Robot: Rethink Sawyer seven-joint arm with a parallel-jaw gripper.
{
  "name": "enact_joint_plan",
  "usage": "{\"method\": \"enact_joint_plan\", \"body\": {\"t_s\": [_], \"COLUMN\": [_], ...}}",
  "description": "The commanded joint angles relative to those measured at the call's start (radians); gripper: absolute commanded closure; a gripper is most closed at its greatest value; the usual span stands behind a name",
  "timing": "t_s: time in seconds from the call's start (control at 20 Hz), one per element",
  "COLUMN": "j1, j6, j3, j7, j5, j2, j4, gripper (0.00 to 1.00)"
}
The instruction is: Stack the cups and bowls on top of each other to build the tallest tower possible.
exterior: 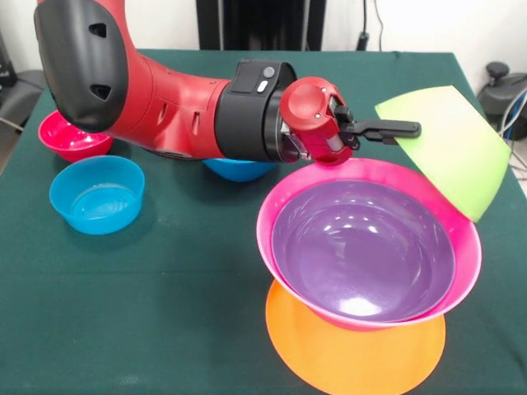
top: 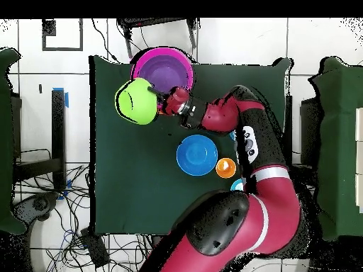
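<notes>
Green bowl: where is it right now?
Front view: the green bowl is tilted at upper right, held by the hand beside the pink bowl's far rim, not yet nested.

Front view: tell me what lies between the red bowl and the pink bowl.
In the front view the robot arm crosses between the red bowl and the pink bowl, with a blue bowl beneath it.

1. Arm (exterior: 156, 99): glossy red shell, rounded links.
2. Elbow cover (exterior: 82, 58): black, domed, with two small recessed slots.
3. Wrist collar (exterior: 251, 111): black cylinder bearing a small white-grey button panel.
4. Wrist head (exterior: 311, 115): red, rounded.
5. Gripper (exterior: 394, 128): slim black fingers.
6. Overhead view: white band (top: 268, 173) round one link.
</notes>
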Motion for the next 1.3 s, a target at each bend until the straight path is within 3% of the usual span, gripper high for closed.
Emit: {"method": "enact_joint_plan", "body": {"t_s": [0.05,0.3,1.3], "j1": [0.000,0.004,-0.017], "j6": [0.107,0.167,0.205], "j3": [-0.029,-0.037,-0.001], "j7": [0.352,0.355,0.363], "j5": [-0.029,-0.018,-0.004], "j2": [-0.004,-0.027,-0.052], "j4": [0.046,0.086,0.153], "gripper": [1.00,1.00,1.00]}}
